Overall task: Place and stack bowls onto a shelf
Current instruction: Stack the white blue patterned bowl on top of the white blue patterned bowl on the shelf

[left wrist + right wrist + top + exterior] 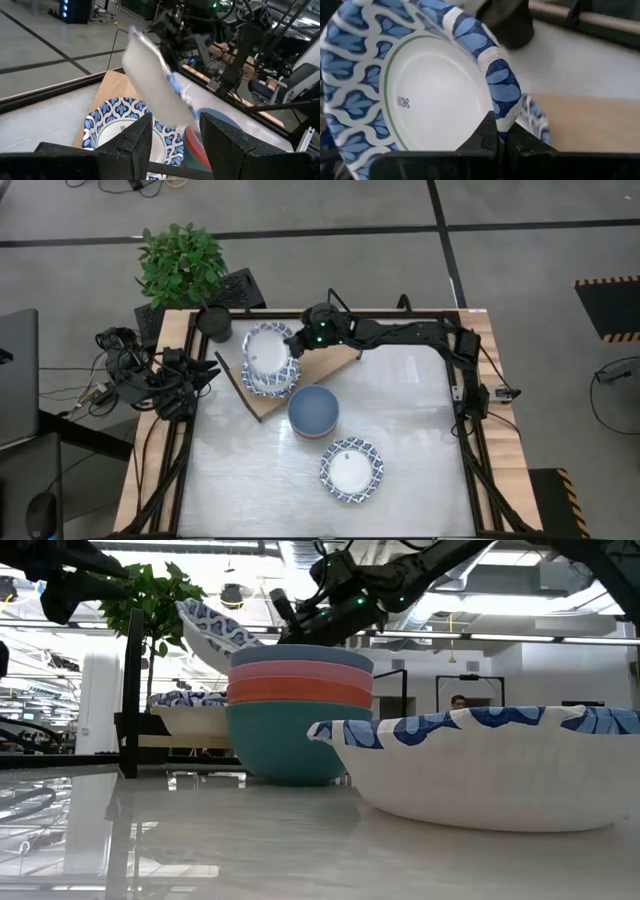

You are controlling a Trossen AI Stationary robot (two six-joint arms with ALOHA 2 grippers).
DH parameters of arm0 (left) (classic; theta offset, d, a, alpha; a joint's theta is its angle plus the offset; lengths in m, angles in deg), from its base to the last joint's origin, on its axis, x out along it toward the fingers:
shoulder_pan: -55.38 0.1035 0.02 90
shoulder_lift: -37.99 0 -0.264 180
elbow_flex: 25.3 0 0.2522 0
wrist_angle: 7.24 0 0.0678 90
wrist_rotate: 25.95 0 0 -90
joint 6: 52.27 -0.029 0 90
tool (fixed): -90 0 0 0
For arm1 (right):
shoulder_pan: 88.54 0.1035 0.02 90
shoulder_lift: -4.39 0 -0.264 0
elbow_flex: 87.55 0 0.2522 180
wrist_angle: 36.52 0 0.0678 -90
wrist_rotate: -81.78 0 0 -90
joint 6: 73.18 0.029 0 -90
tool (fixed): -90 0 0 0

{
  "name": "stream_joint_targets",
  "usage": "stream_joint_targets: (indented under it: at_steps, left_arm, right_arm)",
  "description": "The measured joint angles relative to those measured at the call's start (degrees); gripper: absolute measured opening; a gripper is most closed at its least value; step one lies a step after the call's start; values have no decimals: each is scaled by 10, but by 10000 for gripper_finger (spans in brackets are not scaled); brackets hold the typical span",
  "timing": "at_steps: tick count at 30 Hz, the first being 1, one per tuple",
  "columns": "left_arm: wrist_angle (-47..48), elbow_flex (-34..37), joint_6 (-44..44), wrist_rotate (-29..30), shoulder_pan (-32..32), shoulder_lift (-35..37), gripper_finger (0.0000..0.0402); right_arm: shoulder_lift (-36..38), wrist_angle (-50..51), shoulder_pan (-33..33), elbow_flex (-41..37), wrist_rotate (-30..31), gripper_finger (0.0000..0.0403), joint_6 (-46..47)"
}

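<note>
My right gripper [297, 340] reaches over the light-wood shelf [330, 365] and is shut on a blue-patterned bowl [267, 348], which is tilted above another patterned bowl [272, 385] resting base-down on the shelf. A third patterned bowl [351, 470] sits on the table near the front. The plain bowls [313, 412] are nested in one stack beside the shelf: teal at the bottom [285, 745], then orange-red and pink, blue on top. My left gripper [175, 145] is open and waits at the table's left edge. My right gripper pinches the held bowl's patterned rim [501, 112] between its two fingers, one inside the bowl and one outside. The fingers come from the table's right side. The bowl [215, 628] is lifted clear and steeply tilted over the bowl on the shelf [190, 712].
A black pot [213, 322] with a green plant [182, 262] stands at the far left corner, just behind the shelf. The shelf's black wire leg [130, 690] rises at its left end. Cables lie by the left arm [165, 375]. Bare tabletop [420, 430] lies to the right.
</note>
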Motion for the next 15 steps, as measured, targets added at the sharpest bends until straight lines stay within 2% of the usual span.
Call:
stream_joint_targets:
  at_steps: [7,15]
  left_arm:
    - [0,0,1,0,0,0,151]
    - [0,0,1,2,0,0,151]
  right_arm:
    - [-19,76,8,26,-2,21,-6]
    - [-19,98,8,26,-1,57,-28]
